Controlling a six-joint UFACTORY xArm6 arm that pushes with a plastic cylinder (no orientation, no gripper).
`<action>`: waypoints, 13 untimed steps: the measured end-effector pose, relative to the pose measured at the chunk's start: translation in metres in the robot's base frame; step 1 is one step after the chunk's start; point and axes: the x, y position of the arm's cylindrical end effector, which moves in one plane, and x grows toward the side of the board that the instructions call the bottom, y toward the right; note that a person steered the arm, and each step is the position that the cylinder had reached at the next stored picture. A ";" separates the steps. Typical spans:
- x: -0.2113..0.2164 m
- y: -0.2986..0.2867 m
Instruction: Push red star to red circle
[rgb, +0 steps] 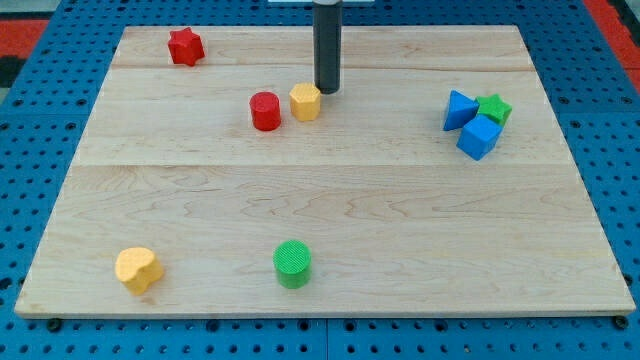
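Near edge: yellow heart (138, 269) and green circle (293, 264); mid-board right: blue triangle (458, 108), blue cube (478, 136), green star (494, 107) clustered, apparently touching; red circle (265, 110) beside yellow hexagon (305, 101); my tip (327, 91) just right of hexagon; no jaws fitted; red star (185, 46) far left, well apart.

The rod descends vertically from the tabletop's far edge (upper portion cut off by the frame). My tip (327, 91) contacts the tabletop, centre-far area.
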 end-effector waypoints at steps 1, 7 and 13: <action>0.009 -0.006; -0.135 -0.089; -0.070 -0.164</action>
